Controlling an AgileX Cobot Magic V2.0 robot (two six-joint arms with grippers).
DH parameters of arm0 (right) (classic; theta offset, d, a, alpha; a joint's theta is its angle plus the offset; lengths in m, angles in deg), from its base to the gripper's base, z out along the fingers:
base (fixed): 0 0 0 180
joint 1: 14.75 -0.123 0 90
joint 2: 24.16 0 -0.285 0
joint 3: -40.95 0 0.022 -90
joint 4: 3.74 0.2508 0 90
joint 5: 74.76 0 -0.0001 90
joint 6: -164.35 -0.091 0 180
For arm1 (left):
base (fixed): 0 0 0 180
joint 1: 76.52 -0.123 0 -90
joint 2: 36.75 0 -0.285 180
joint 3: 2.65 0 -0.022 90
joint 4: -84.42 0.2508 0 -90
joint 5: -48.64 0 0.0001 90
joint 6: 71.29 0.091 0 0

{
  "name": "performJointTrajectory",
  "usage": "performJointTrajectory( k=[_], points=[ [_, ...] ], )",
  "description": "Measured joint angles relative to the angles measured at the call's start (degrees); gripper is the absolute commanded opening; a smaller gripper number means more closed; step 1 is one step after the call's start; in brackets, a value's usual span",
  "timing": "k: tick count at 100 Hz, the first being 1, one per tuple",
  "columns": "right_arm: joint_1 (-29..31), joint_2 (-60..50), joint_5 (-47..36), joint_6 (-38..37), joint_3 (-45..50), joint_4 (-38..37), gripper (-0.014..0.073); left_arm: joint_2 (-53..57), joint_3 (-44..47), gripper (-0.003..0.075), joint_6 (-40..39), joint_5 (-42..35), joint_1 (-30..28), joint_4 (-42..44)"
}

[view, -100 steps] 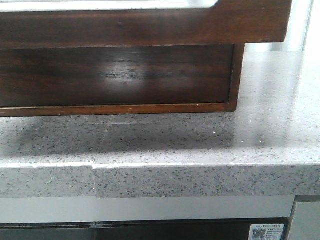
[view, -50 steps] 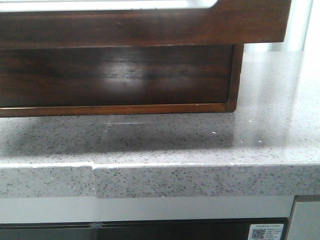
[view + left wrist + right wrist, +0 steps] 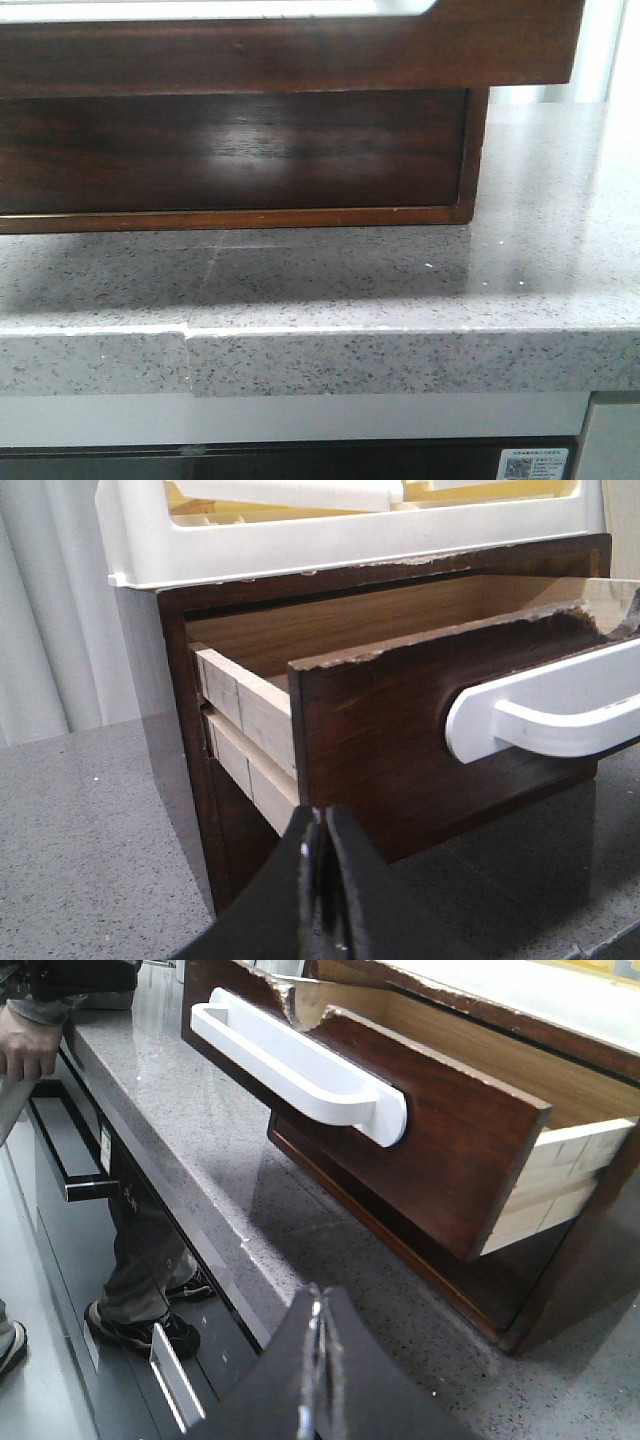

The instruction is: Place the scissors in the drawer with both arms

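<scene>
Where the front camera looks across the worktop (image 3: 540, 290), one drawer (image 3: 300, 55) juts out of a dark brown glossy wooden cabinet (image 3: 240, 150), its front overhanging the speckled grey stone. One pulled-out drawer (image 3: 400, 730) appears in each wrist view too — dark, polished wood outside, pale bare wood inside, with light side boards showing a seam. A long, round-cornered handle of smooth white plastic stands out from its front, and the wood along the top edge looks chipped and ragged.

Two claws are in view, one per arm. The left claw (image 3: 322, 850) has its two black, tapering fingers pressed together with nothing between them, just below the drawer's front corner. The right claw (image 3: 318, 1360) is likewise closed and holds nothing, hovering over the worktop's front edge.

On top of the cabinet sits one white plastic tray (image 3: 330, 535) with a yellowish interior. The scissors are in none of the three views, so their place cannot be told.

Beside the counter stands one person — a hand (image 3: 28, 1045), grey trousers and dark shoes (image 3: 135, 1325) are visible.
</scene>
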Motion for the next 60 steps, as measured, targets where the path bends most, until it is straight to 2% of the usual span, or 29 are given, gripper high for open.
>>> performJointTrajectory(
  k=[60],
  points=[
    [0.0, 0.0, -0.37, 0.0, 0.0, 0.14, -0.0041, 0.0, 0.0, -0.0022, 0.0, 0.0, 0.0, 0.0]
  ],
)
